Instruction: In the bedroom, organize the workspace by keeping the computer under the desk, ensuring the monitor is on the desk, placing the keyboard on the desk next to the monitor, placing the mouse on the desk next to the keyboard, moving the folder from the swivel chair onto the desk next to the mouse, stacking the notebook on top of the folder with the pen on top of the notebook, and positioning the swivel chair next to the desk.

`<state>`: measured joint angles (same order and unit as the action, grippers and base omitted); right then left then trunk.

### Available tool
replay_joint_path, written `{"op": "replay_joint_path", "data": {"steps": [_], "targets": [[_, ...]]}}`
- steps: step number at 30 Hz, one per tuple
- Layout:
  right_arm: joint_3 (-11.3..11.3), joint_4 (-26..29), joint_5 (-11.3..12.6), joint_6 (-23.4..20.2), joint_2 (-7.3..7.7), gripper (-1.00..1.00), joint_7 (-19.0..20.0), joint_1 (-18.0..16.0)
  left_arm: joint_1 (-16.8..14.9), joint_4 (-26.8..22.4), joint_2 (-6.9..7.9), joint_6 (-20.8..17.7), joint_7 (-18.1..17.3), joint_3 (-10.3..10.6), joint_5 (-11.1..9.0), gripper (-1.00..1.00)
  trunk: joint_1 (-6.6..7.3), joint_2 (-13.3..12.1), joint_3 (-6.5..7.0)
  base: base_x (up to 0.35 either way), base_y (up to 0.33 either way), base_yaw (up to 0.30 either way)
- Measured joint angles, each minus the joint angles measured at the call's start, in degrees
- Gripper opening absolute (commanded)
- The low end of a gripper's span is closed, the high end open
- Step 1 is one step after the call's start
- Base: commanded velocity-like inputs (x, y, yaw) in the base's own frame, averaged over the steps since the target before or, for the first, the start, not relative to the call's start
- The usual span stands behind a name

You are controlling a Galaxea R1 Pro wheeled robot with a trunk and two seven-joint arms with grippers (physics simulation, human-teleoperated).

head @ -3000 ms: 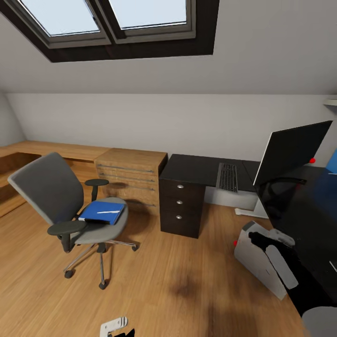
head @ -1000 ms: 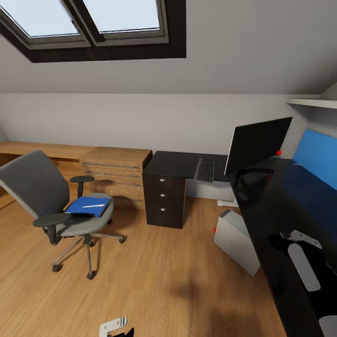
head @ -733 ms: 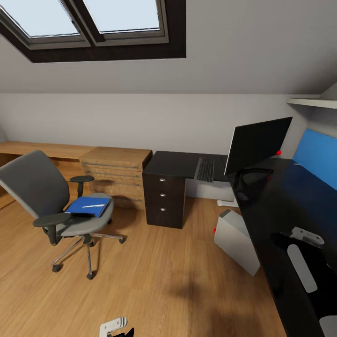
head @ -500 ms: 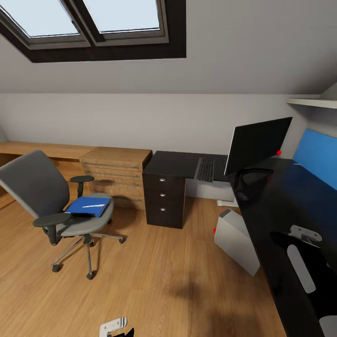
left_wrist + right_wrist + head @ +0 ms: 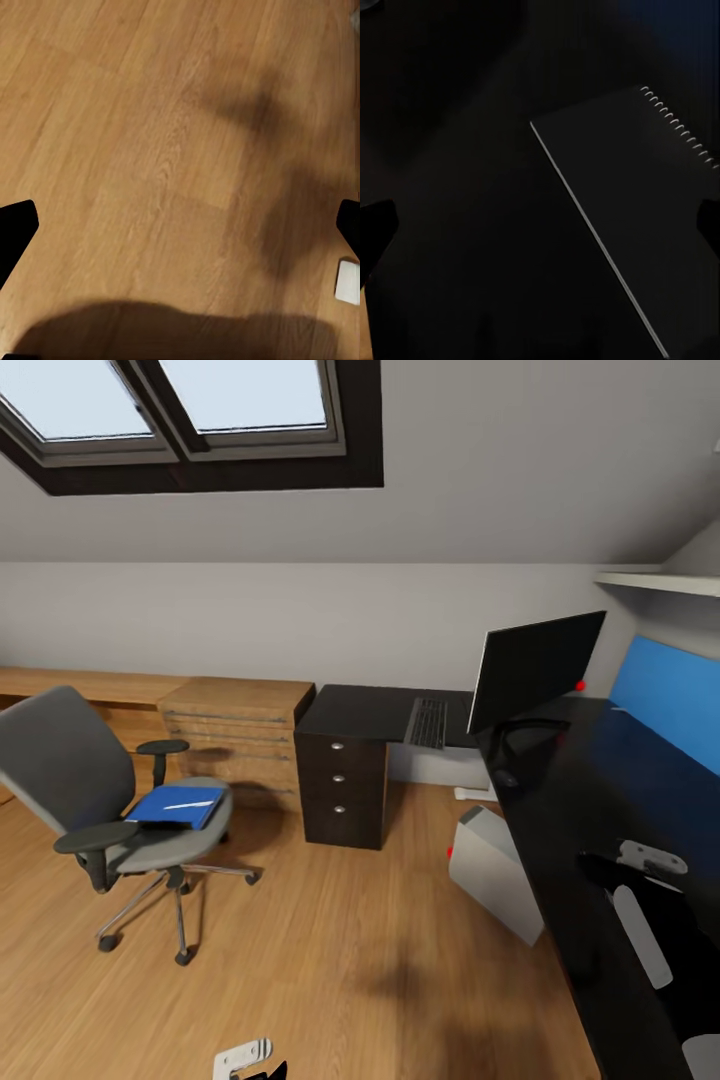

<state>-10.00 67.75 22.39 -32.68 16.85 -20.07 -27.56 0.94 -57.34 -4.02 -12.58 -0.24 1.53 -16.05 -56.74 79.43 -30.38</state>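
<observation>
Right arm parked over the desk, folder not moved yet

Right pincer [image 5: 540, 225] spread above the notebook [image 5: 645, 217] near the desk [image 5: 590, 800] edge; folder [image 5: 172, 807] on the chair [image 5: 110, 800]. A sloppy grab could shove the notebook off.

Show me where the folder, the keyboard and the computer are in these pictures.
folder [image 5: 172, 808]: head view, middle of its blue cover, on the chair seat.
keyboard [image 5: 428, 723]: head view, middle of its keys, on the desk.
computer [image 5: 495, 872]: head view, grey side panel, on the floor.

The right arm reaches forward, its tool [image 5: 540, 225] spread wide like the left tool [image 5: 180, 225].
</observation>
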Motion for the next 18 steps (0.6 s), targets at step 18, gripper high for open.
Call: {"op": "replay_joint_path", "data": {"steps": [18], "targets": [[0.00, -28.66, -14.94, 12.72, 4.83, 1.00, 13.55, -14.23, 0.01, 2.37, -1.05, 4.52, 0.02, 2.29, 4.52, 1.00, 0.00, 0.00, 0.31, 0.000, 0.000, -0.056]]}}
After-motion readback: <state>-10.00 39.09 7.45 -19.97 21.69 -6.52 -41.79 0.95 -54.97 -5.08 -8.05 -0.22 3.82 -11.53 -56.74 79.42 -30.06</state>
